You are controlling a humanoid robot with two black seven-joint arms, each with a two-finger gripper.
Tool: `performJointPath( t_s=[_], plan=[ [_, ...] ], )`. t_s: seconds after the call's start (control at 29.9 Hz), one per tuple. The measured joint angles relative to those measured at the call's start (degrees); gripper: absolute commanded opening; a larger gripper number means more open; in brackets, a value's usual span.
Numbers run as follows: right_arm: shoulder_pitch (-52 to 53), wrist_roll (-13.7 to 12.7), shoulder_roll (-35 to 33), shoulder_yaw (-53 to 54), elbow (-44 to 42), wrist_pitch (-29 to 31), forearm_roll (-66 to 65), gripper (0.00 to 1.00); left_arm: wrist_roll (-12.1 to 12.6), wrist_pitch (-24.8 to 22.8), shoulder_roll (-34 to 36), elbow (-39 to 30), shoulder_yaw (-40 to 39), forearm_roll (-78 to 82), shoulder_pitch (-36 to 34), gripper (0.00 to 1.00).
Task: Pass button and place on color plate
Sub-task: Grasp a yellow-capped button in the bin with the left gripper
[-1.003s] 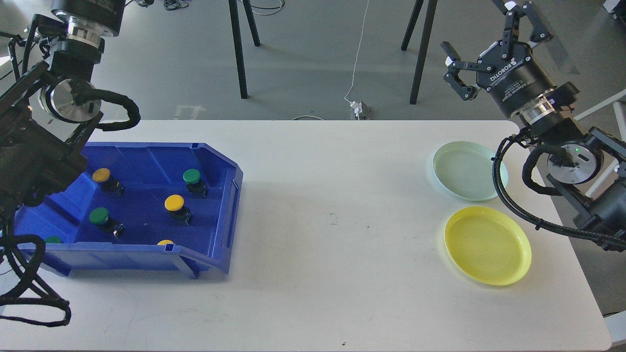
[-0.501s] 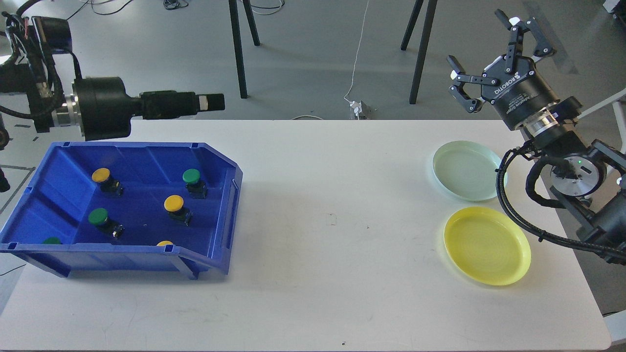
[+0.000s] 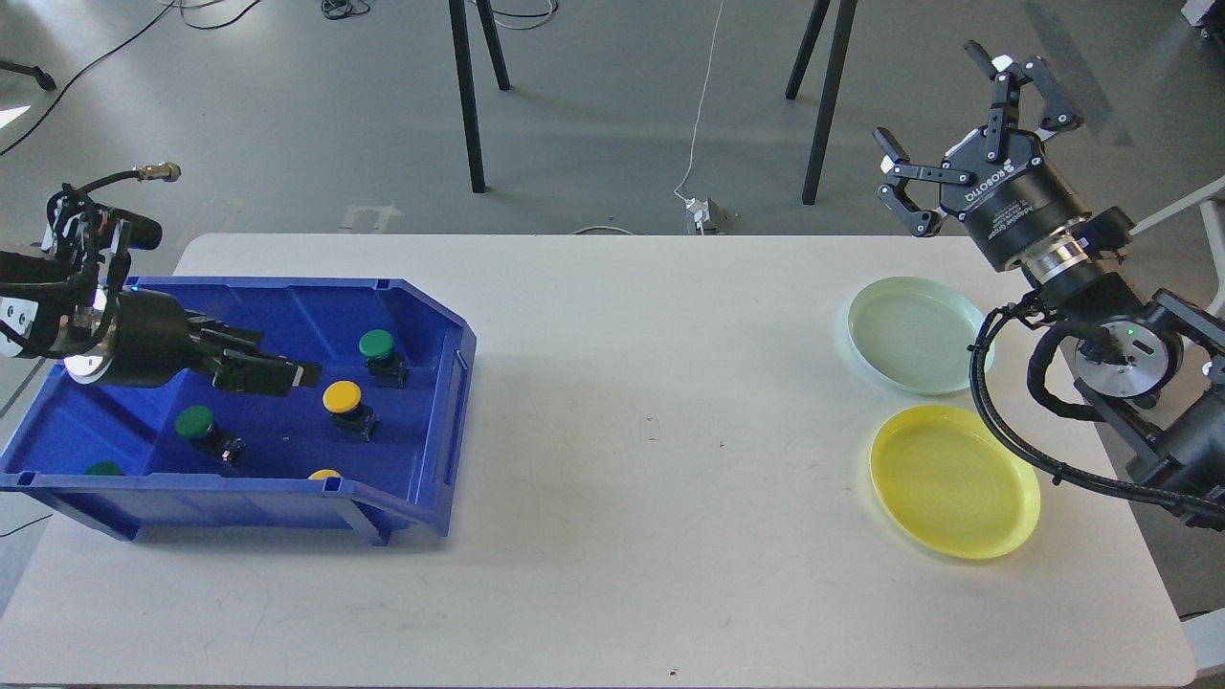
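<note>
A blue bin [image 3: 433, 308] at the table's left holds several push buttons. A yellow one [image 3: 342, 396] and a green one [image 3: 376, 344] stand near its middle. Another green one [image 3: 194, 420] is further left. A green [image 3: 102, 469] and a yellow [image 3: 323, 474] one peek over the front wall. My left gripper [image 3: 287, 374] reaches into the bin from the left, its tip just left of the middle yellow button. It is seen side-on and dark. My right gripper [image 3: 933, 96] is open and empty, raised behind the pale green plate [image 3: 914, 333]. A yellow plate [image 3: 954, 478] lies nearer.
The white table [image 3: 651, 431] has a straight, slanting right edge next to the plates. My right arm's cable [image 3: 995, 411] hangs over the right side of both plates. Chair or stand legs [image 3: 466, 96] and a white cord are on the floor beyond the table.
My left arm has swung down from above the bin's back wall into the bin, and now covers the yellow button at the back left. My right gripper has barely shifted.
</note>
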Motion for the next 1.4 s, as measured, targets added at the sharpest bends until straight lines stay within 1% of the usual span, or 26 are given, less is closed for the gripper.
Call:
performJointPath(
  t_s=[0.1,0.3,0.53,0.7,0.94,1.4],
  plan=[
    [-0.1,0.0,0.0,0.0,-0.1,0.0,0.0,0.99,0.0,0.0,-3.3,3.4,1.1,0.0,0.2,0.97],
    [-0.8,0.0,-0.1,0.0,-0.1,0.0,0.0,0.99,0.0,0.0,-6.8,6.2,1.5,-0.2,0.3,0.97],
    [-1.5,0.0,-0.3,0.2,0.0,0.0,0.0,0.99,0.0,0.0,-10.7,12.2,1.5,-0.3,2.7,0.97],
    [-1.9,0.0,-0.3,0.9,0.0,0.0,0.0,0.99,0.0,0.0,-11.7,13.3,1.4,-0.2,2.7,0.97],
    [-2.4,0.0,-0.1,1.5,0.1,0.0,0.0,0.99,0.0,0.0,-15.0,15.9,1.3,-0.3,3.2,0.97],
    [-4.3,0.0,-0.4,2.2,0.2,0.0,0.0,0.99,0.0,0.0,-16.5,17.2,1.2,-0.8,4.8,0.97]
  ],
)
